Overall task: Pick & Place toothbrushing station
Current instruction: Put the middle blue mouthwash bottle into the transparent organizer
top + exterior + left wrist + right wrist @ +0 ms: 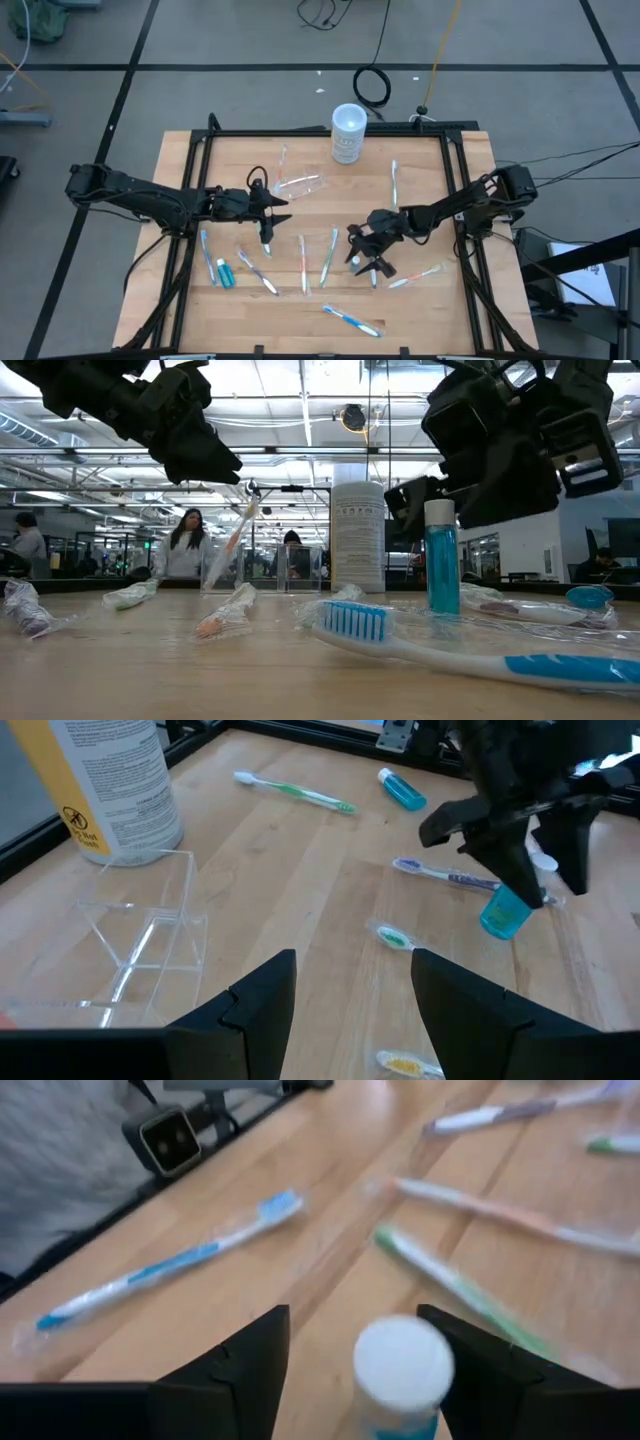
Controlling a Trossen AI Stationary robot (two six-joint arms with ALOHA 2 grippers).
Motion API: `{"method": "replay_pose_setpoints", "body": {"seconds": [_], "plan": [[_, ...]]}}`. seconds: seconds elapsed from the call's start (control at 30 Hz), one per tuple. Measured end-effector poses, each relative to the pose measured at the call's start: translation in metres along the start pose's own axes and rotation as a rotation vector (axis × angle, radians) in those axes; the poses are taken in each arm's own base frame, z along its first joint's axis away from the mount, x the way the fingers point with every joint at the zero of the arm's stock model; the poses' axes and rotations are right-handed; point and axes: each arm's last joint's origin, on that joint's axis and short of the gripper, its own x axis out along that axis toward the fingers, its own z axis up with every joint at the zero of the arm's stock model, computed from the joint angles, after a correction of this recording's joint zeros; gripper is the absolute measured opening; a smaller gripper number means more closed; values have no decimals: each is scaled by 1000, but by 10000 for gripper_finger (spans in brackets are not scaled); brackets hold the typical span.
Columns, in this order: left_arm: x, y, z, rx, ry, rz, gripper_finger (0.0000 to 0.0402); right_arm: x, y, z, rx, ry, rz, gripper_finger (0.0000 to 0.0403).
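A small teal tube with a white cap stands upright on the table, also seen in the low view as the tube. My right gripper is open, one finger on each side of the cap. My left gripper hovers open and holds nothing, near the clear holder, which rests on the table near the white canister. Several toothbrushes lie flat between the arms, among them a pink one and a green one. My right gripper's open fingers come slanting down from the table's right and stand on either side of the tube's white cap. A gap shows at one finger. Whether the other finger touches the cap I cannot tell.
A blue toothbrush lies near the front edge. Another teal tube lies at the left front and one farther off. A green toothbrush lies at the far right. A black frame rims the table. People stand in the room beyond.
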Motion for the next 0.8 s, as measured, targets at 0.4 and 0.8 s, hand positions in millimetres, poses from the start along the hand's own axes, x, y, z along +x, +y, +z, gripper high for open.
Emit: {"method": "replay_pose_setpoints", "body": {"seconds": [0.4, 0.8], "plan": [[0, 0, 0, 2, 0, 0, 207, -1, -1, 0, -72, 3, -4, 98], [0, 0, 0, 56, -1, 1, 207, -9, -12, 36, -117, -319, -376, 97]]}}
